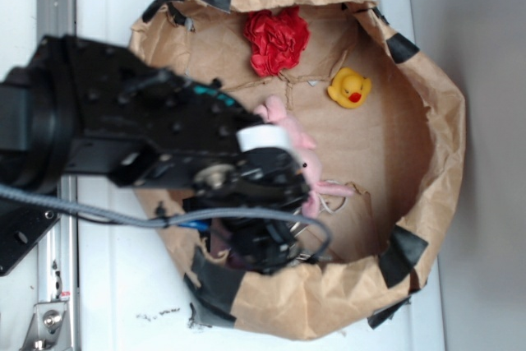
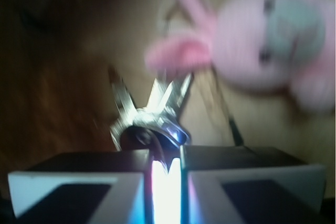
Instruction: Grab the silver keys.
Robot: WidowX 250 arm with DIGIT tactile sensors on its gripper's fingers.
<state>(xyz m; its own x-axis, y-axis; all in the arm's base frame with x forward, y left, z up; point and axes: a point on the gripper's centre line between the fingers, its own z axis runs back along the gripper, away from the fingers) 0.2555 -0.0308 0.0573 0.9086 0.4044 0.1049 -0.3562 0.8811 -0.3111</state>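
- My gripper [image 2: 167, 169] has its pads almost together, pinching the ring end of the silver keys [image 2: 149, 111]; the blades fan out just beyond.
- I judge the hold thin: a pinch on the ring alone could let the keys swing or slip out.
- Beyond them lies the pink plush bunny [image 2: 262, 43], on the paper bag [image 1: 411, 145] floor.

Silver keys [image 2: 152, 109] (darker head); pink bunny [image 2: 262, 45]; yellow duck [image 1: 349, 88]; red flower [image 1: 276, 39]
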